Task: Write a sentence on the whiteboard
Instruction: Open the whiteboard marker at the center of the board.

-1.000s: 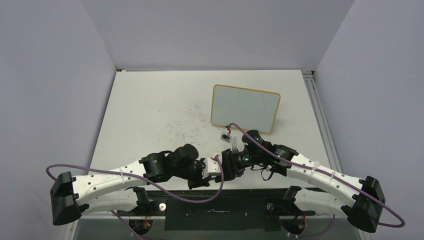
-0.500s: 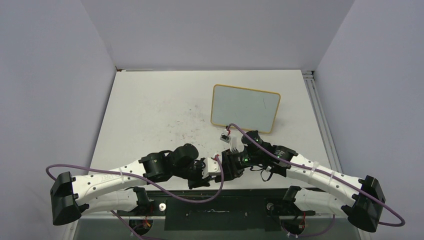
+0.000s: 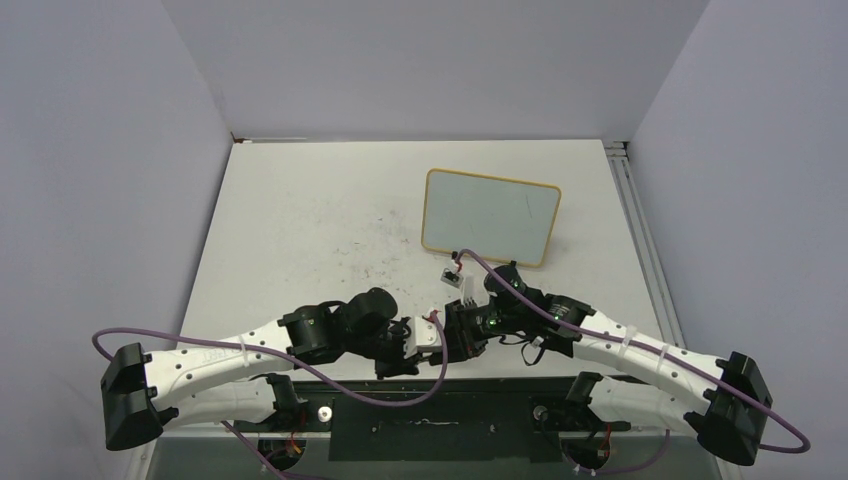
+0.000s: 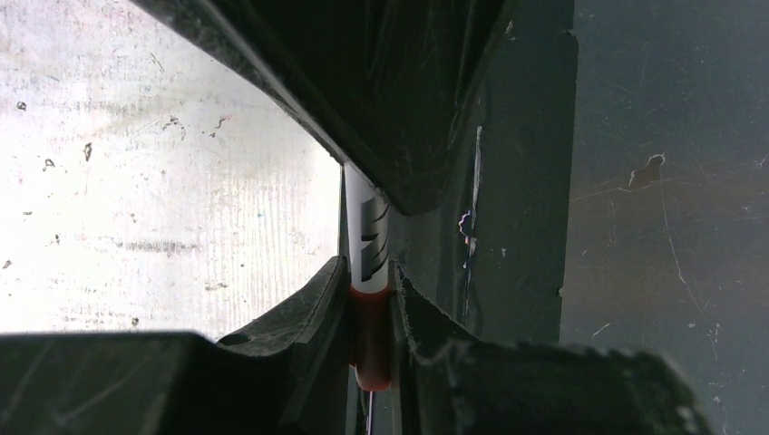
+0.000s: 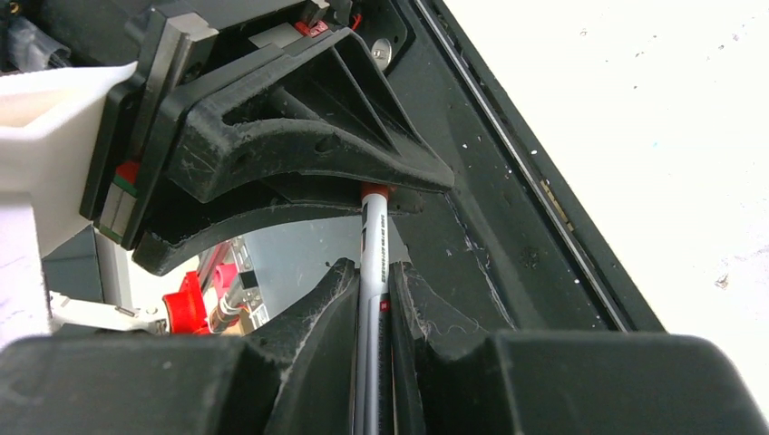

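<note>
Lying flat on table beyond both sets of jaws, whiteboard (image 3: 490, 216) is seen with face blank but for one faint stroke; no sentence written yet. Marker (image 5: 373, 263) is held between two arms, well short of board. Red end (image 4: 372, 340), likely cap, is pinched by left gripper (image 4: 370, 313); barrel is pinched by right gripper (image 5: 374, 294), jaws pressed tight on it. Step judged: cap to be pulled off. Pull is best made straight along barrel, both pinches firm, no twisting, lest marker be dropped.
</note>
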`<state>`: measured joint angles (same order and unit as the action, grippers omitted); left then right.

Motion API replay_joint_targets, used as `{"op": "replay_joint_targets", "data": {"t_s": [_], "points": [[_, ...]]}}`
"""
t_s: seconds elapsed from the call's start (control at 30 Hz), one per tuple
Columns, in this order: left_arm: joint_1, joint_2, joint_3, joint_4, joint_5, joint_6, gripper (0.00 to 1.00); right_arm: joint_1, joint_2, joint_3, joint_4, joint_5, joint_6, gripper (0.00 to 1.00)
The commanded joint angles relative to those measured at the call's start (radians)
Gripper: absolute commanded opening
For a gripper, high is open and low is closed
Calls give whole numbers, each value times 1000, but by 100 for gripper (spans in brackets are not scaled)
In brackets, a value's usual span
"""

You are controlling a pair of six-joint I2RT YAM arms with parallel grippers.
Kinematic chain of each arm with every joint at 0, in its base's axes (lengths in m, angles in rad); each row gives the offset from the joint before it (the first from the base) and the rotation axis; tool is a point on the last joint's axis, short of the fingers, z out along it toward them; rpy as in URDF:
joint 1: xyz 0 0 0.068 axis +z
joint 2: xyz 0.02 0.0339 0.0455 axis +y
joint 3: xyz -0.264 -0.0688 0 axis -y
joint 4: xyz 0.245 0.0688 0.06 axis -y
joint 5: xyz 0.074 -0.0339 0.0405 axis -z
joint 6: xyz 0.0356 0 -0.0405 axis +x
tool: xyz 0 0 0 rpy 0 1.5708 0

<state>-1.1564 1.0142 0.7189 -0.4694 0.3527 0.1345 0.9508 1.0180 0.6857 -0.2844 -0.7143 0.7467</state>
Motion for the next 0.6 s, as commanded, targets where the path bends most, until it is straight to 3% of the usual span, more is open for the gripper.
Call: {"op": "replay_joint_targets", "data": {"t_s": [0.0, 0.57], "points": [[3, 3, 44, 33, -3, -7, 0, 12, -57, 9, 81, 25, -4, 5], [3, -17, 20, 39, -111, -1, 0, -51, -115, 178, -264, 74, -248, 5]]}}
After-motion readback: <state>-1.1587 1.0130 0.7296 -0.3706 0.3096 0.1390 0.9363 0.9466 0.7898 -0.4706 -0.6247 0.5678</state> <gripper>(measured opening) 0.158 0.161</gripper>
